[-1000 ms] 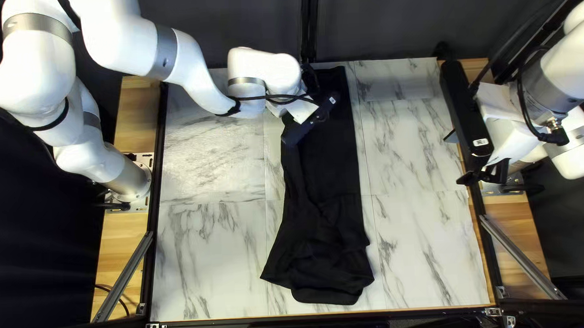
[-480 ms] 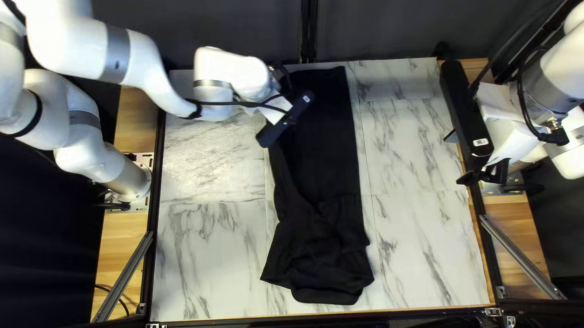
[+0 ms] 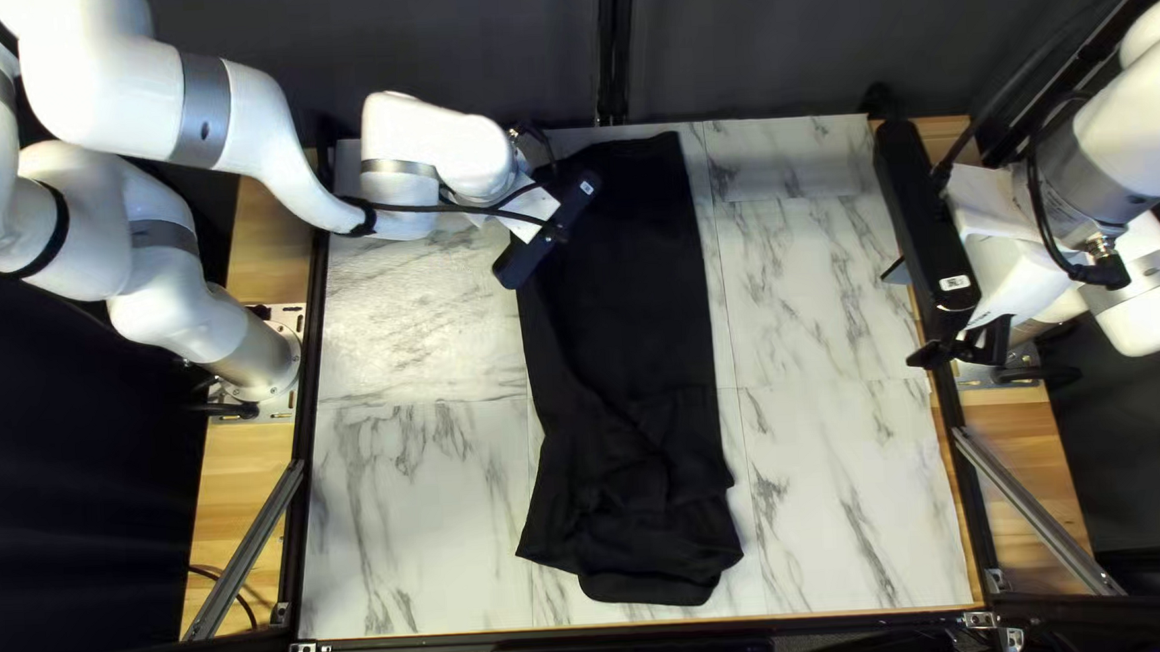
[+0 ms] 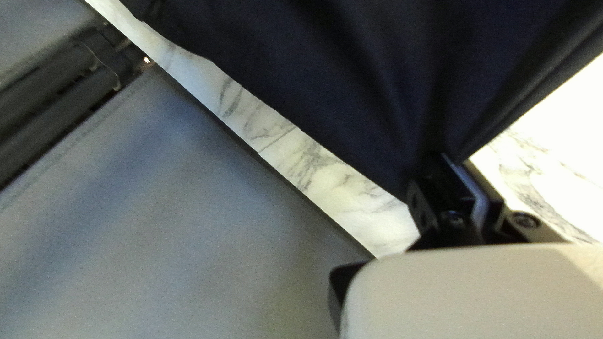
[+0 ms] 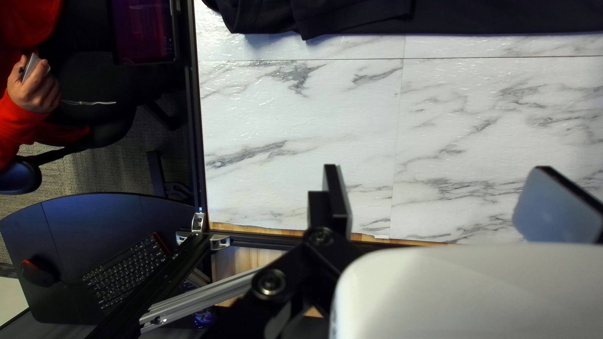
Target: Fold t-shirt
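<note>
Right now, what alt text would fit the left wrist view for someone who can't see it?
The left end effector pinches the dark t-shirt, folds converging at the grip, over a marble-patterned tabletop; a grey curtain hangs beyond.

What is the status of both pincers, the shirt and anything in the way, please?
Left pincer shut on black shirt. Right pincer open, away from cloth. Shirt rumpled at near end. Person's hand visible, beyond the table.

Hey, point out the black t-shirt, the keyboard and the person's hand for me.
T-shirt (image 3: 631, 290): top left view, its smoother stretch.
Keyboard (image 5: 125, 269): right wrist view, among its keys.
Hand (image 5: 32, 93): right wrist view, middle of the hand.
</note>
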`<move>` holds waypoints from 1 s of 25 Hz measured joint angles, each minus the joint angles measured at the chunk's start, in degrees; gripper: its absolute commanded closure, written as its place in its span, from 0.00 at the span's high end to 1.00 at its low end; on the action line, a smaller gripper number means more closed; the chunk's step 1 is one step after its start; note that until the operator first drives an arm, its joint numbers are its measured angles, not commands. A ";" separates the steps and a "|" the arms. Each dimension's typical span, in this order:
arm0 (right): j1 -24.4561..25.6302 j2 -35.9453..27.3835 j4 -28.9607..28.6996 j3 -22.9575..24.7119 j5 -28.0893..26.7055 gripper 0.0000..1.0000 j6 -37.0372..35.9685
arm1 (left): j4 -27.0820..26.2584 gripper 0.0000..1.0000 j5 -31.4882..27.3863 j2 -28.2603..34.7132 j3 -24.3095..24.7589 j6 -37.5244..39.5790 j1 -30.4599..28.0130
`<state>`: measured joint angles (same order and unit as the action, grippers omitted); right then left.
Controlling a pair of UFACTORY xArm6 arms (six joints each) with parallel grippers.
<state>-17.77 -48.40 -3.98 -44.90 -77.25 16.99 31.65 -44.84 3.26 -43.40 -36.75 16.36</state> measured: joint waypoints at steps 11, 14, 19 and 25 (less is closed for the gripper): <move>0.00 0.00 0.00 0.00 0.00 1.00 0.00 | -2.90 0.02 1.89 -11.13 -10.82 -4.10 -1.70; 0.00 0.00 0.00 0.00 0.00 1.00 0.00 | -3.63 0.01 2.86 -13.65 -13.15 -5.43 -1.98; 0.00 0.00 0.00 0.00 0.00 1.00 0.00 | -4.39 0.01 4.35 -18.72 -17.71 -7.19 -2.45; 0.00 0.00 0.00 0.00 0.00 1.00 0.00 | -6.11 0.00 5.46 -24.74 -23.12 -9.74 -2.35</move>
<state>-17.77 -48.40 -3.98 -44.90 -77.25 16.99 25.54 -39.38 -21.48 -66.52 -46.49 14.01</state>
